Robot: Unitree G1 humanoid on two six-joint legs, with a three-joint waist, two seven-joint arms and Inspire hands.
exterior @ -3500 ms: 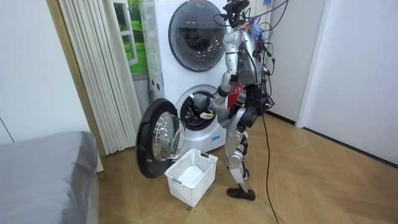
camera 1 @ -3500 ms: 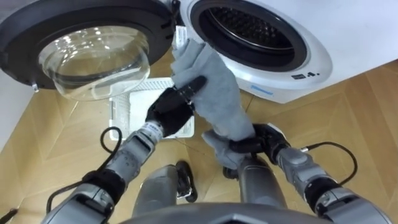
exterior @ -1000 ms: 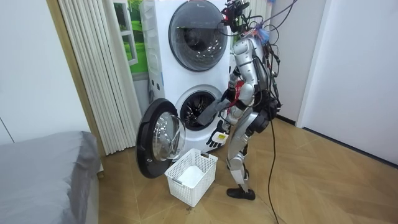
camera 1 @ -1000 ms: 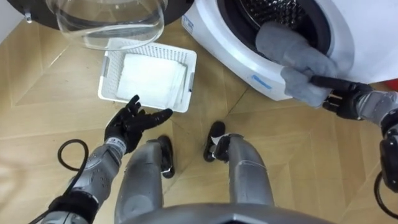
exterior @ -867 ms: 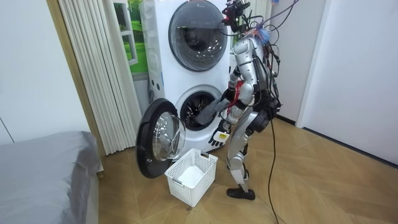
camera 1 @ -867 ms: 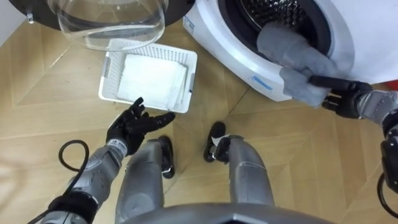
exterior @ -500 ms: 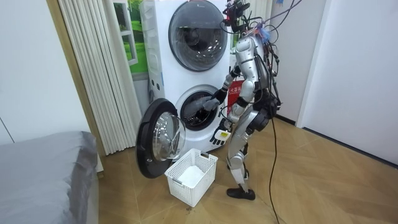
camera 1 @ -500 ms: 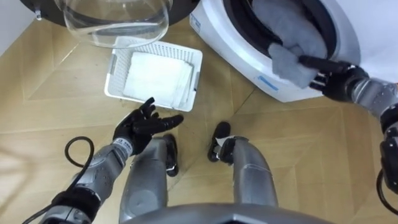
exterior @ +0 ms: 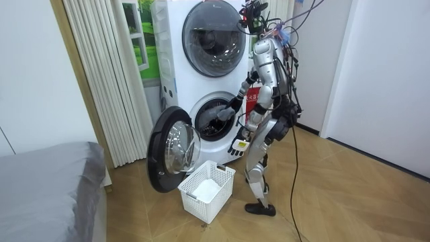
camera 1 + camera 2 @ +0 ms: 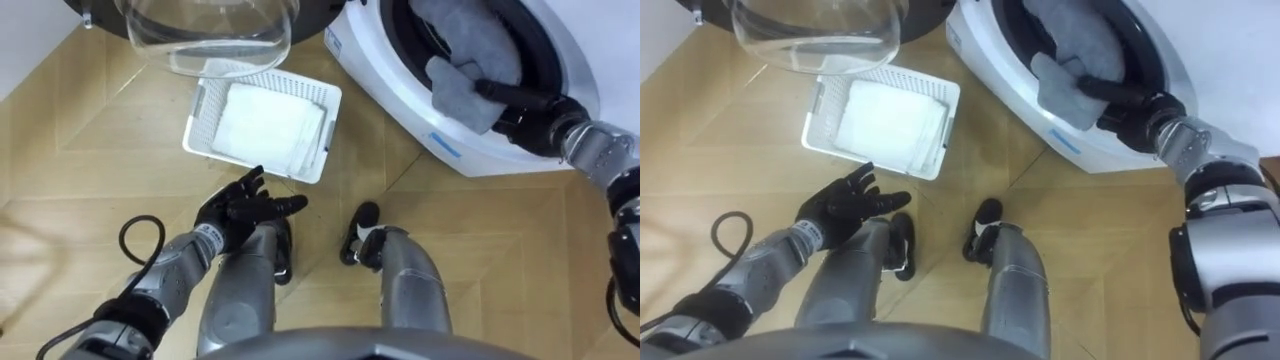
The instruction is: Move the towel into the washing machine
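The open door (image 10: 205, 35) (glass bowl swung to the robot's left) hangs over a white basket (image 10: 330, 130) of folded white cloth. The grey towel (image 10: 465, 50) lies through the washing machine (image 10: 470, 155) mouth, long axis running rim to drum, its near end pinched by the right hand (image 10: 525, 120). The left hand (image 10: 240, 210) is spread, empty.

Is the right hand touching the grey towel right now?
Touching. In the left eye view the right hand pinches the grey towel's lower end at the washing machine's opening.
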